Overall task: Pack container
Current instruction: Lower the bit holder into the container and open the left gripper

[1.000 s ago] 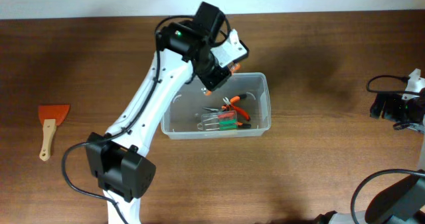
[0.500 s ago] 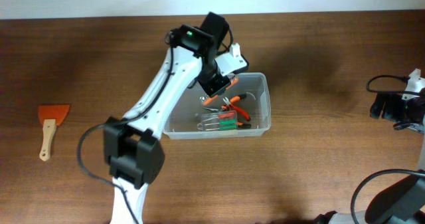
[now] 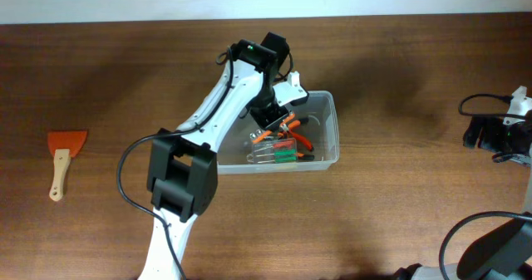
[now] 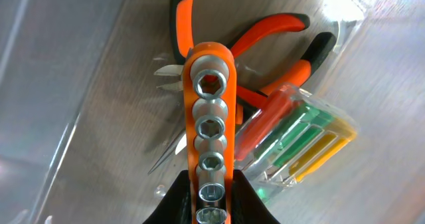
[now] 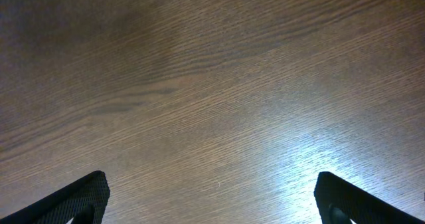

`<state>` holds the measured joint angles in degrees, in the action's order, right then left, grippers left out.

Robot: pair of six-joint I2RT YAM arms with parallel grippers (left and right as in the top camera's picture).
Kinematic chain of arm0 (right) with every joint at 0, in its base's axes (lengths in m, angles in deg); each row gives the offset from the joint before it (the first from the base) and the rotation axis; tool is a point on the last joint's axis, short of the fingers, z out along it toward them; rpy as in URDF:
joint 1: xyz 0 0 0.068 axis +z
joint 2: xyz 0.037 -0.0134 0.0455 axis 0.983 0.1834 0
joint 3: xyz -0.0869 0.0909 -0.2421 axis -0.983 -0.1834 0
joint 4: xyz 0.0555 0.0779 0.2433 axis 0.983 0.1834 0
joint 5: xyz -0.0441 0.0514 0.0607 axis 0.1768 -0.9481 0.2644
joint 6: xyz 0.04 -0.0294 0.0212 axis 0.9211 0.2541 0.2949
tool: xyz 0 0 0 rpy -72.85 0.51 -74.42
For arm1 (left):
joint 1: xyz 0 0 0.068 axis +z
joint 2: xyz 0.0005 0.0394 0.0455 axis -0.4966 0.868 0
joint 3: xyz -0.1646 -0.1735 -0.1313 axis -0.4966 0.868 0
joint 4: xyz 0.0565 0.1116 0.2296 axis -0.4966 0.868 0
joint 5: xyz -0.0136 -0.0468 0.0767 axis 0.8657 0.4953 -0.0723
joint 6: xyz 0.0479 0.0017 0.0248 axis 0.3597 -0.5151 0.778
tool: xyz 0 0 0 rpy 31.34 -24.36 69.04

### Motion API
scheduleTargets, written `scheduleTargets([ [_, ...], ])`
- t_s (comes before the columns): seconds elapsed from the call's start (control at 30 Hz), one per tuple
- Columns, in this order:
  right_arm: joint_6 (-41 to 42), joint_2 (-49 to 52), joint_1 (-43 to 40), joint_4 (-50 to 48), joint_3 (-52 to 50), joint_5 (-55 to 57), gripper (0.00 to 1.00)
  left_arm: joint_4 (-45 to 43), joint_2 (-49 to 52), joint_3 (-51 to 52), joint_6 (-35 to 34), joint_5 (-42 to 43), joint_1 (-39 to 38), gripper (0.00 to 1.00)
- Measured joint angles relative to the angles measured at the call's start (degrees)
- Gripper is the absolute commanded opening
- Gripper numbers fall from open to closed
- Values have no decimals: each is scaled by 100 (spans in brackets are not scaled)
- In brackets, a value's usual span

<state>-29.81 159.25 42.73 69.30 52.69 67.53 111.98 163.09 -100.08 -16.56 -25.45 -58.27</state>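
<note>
Currently the left fingers (image 4: 178, 207) are clenched on an orange socket rail (image 4: 210, 117), holding it over the contents of the clear container (image 3: 334, 130), which stands near the middle of the worktop (image 3: 416, 213). Below the rail lie orange-handled pliers (image 4: 279, 44) and a clear-cased screwdriver set (image 4: 302, 144). The right fingers (image 5: 80, 199) are spread wide, grasping nothing, above bare wood. An orange scraper (image 3: 63, 157) lies well apart at far left

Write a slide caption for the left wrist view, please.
Left end effector holds an orange socket rail over pliers and a screwdriver set inside the clear container.
</note>
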Motion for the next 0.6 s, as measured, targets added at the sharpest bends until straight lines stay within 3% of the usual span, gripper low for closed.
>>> scheduleTargets([
  [0.17,-2,0,0,0,0,2,99,37,42,0,0,0,0,14],
  [0.27,-2,0,0,0,0,2,99,59,42,0,9,0,0,27],
  [0.53,-2,0,0,0,0,2,99,57,42,0,44,0,0,28],
  [0.6,0,0,0,0,0,2,99,59,42,0,44,0,0,34],
])
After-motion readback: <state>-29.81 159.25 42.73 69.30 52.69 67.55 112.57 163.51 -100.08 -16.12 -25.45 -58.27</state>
